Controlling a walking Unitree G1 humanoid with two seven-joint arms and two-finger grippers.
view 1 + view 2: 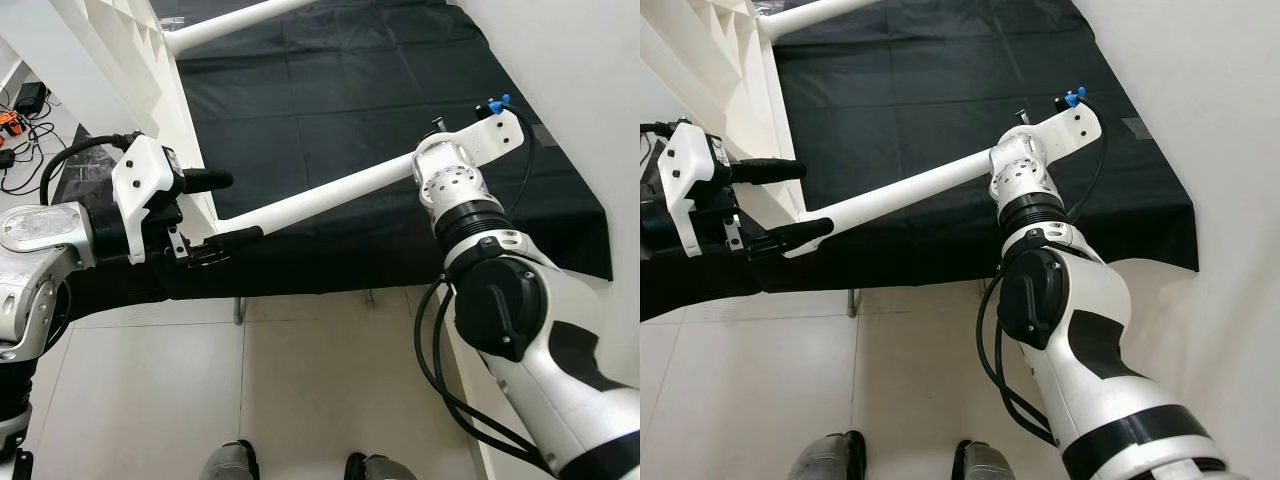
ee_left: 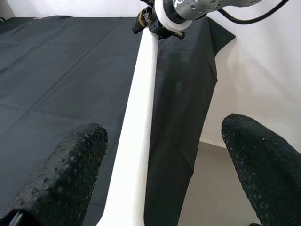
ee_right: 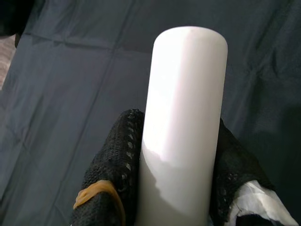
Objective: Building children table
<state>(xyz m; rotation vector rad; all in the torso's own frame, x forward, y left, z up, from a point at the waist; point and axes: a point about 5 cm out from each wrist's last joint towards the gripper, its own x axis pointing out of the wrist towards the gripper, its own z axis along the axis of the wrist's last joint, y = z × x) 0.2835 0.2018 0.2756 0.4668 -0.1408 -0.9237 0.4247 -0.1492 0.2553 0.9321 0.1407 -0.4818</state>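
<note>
We stand over a pale tiled floor (image 1: 320, 400), and nearest us on the left our left gripper (image 1: 215, 215) has its two knobbly black rubber fingers (image 2: 61, 179) spread wide on either side of the near end of the long, smooth white round table leg (image 1: 320, 195), not yet touching it. That leg runs slantwise from the near left to the far right above the matt black cloth (image 1: 330, 100) that drapes the work surface. At its far end our right gripper (image 3: 176, 160) is pinching the leg, the textured black pads pressed against its glossy cylinder on both sides.

We judge the step in hand to be taking hold of the leg to move the table, its near end already seated in the white ribbed plastic tabletop (image 1: 120, 60), which stands on edge at the far left. To do it well, we should close the left fingers squarely across the round section so it cannot roll, keep the right grip firm, and move both arms together. The lacquered surface looks slippery; the cloth is creased and soft. A second white leg (image 1: 230, 25) already juts from the tabletop, farther away.
</note>
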